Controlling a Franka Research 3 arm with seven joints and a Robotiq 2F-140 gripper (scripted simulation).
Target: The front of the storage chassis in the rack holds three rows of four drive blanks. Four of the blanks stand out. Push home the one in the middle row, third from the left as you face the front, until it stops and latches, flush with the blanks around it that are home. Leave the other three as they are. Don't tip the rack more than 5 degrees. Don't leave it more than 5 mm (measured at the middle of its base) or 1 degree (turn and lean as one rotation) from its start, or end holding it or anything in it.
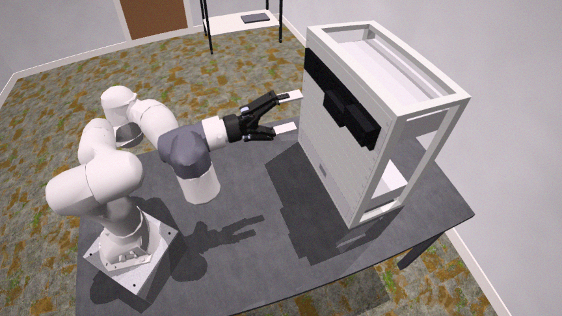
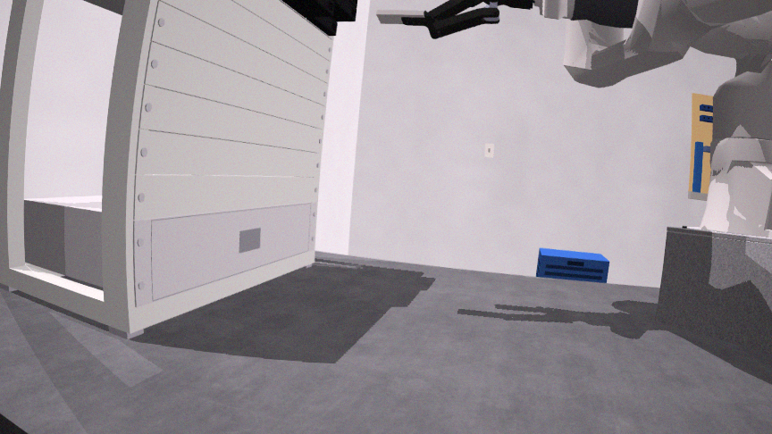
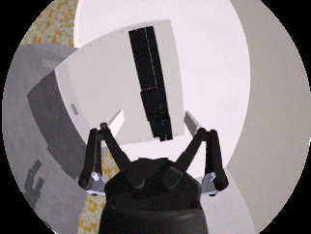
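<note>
— Listing surface and room?
— Dark grey table (image 1: 251, 251); mottled carpet (image 1: 47, 98); brown door (image 1: 153, 15); blue box (image 2: 573, 264).
— Rack, claw?
— Rack (image 1: 397, 129) upright on table, black chassis (image 1: 337, 98) high in front; gripper (image 1: 289, 112) spread wide, holding nothing, just short of it.

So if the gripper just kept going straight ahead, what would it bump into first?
Most likely the rack's front. The open gripper points at it, with the black drive chassis between its fingers in the wrist view. Which blank it would touch first, I cannot tell.
</note>
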